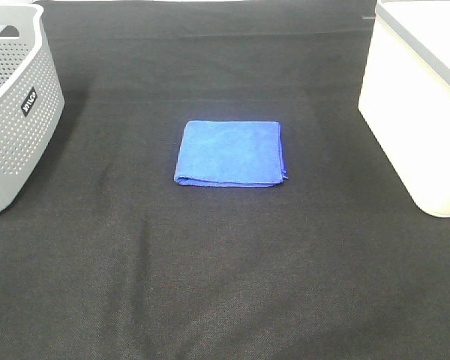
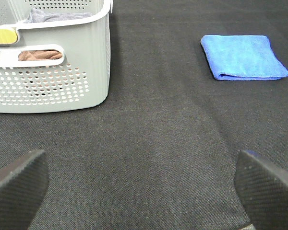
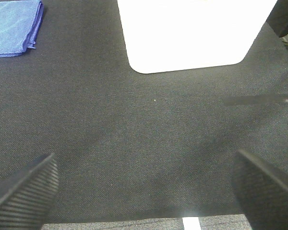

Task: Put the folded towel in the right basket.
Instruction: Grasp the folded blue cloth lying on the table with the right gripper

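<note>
A blue folded towel (image 1: 231, 153) lies flat on the black cloth in the middle of the table. It also shows in the left wrist view (image 2: 243, 57) and at the edge of the right wrist view (image 3: 13, 27). The right basket (image 1: 418, 105) is white and stands at the right edge; the right wrist view shows its wall (image 3: 192, 31). My left gripper (image 2: 139, 184) is open and empty, well short of the towel. My right gripper (image 3: 144, 187) is open and empty, in front of the white basket. Neither gripper shows in the high view.
A grey perforated basket (image 1: 15, 112) stands at the left edge; the left wrist view shows it (image 2: 53, 72) holding some cloths. The black cloth (image 1: 225, 285) covers the whole table.
</note>
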